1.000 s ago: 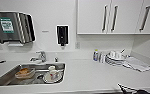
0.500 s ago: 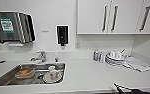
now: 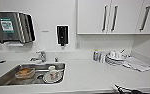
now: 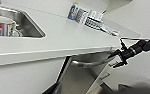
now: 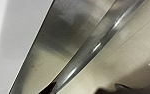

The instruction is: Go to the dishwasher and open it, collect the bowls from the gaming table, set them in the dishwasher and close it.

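Nothing shifted since a second ago. Right gripper (image 4: 118, 58) at the bar handle (image 4: 93, 63) of the dishwasher (image 4: 78, 77) (under the counter), door apparently tilted ajar; grip unreadable.

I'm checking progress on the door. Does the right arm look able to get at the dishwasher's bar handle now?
Probably yes: the right gripper sits right at the bar handle of the dishwasher, below the counter edge, with nothing between them.

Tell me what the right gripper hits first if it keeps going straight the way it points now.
Most likely the dishwasher's bar handle: the right gripper sits right at its end, under the counter edge. Depth is unclear, so it may already be touching.
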